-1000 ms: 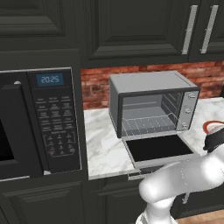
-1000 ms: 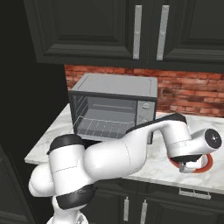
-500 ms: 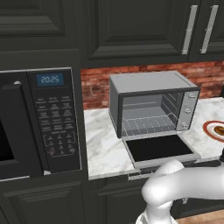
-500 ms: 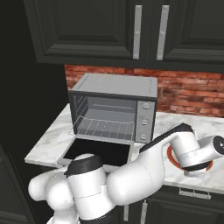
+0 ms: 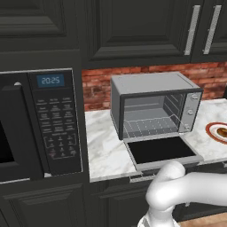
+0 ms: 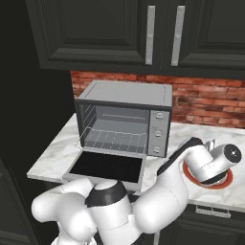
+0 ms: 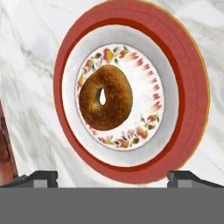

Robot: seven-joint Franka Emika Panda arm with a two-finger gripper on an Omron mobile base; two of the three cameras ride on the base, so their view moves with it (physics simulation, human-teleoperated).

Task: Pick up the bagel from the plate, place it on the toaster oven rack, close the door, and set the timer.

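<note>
The bagel (image 7: 117, 101), a golden-brown ring, lies in the middle of the white plate (image 7: 189, 87) with the red-orange rim. My gripper (image 7: 113, 177) hangs open off to the front right of the plate with nothing between its fingertips (image 7: 42, 177). The bagel sits apart from them. From the right base my hand (image 6: 210, 165) covers most of the plate (image 6: 227, 180). To the left of the plate the grey toaster oven (image 6: 125, 103) stands with its door (image 6: 107, 166) dropped flat and its wire rack (image 6: 117, 140) bare. The left base view shows the plate (image 5: 213, 133) at its right edge.
A black built-in microwave (image 5: 40, 124) fills the wall left of the marble counter (image 5: 104, 146). A brick backsplash (image 6: 206, 103) runs behind, and dark cabinets (image 6: 143, 33) hang overhead. Three knobs (image 6: 159, 130) sit on the oven's right panel.
The arm's elbow has dropped low in front of the counter, uncovering the plate in the left base view. The hand has drawn back from over the plate with its jaws still wide.
</note>
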